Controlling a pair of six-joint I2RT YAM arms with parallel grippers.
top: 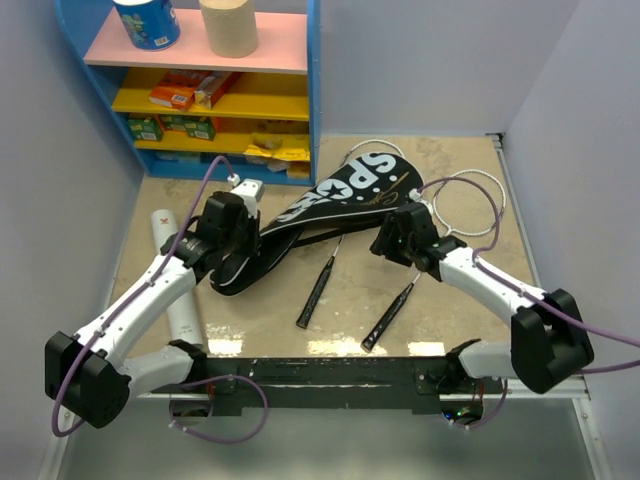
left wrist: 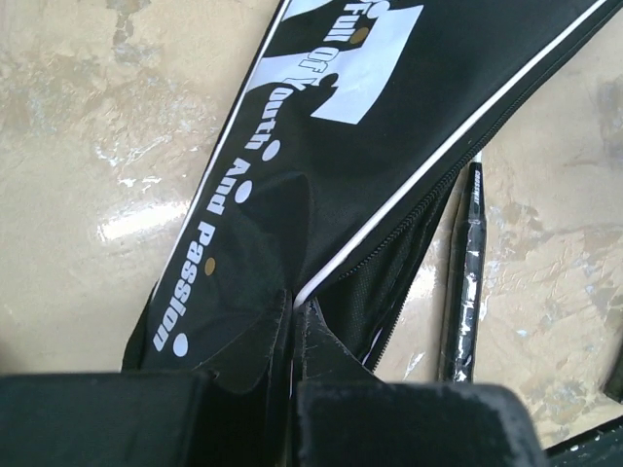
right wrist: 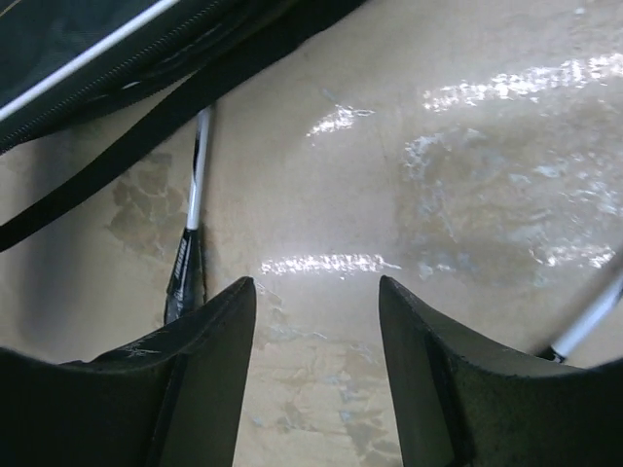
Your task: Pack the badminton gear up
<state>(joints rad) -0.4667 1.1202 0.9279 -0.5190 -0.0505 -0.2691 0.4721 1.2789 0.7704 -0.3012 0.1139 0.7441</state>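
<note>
Black fabric fills your left wrist view: the left gripper [left wrist: 295, 336] is pinched tight on the zip edge of the bag [top: 350, 190], at its narrow near-left end. The mouth gapes a little there.

As I judge it, the packing has hardly started. One racket [top: 316, 292] has its shaft running in at the bag's side while its handle lies out on the table [top: 250, 320]; whether its head is inside or only under the bag, I cannot tell. The other racket [top: 392, 313] lies fully out, its white head right of the bag. The tube [top: 185, 315] lies near the left edge, partly beneath your left arm. All three are still to go in, and the zip is still to be closed.

Your right gripper [right wrist: 316, 287] hangs part open over bare table with nothing between its fingers. It has free room between the two handles. Mind the right wall and the shelf [top: 312, 90] just beyond the bag's far-left side.
</note>
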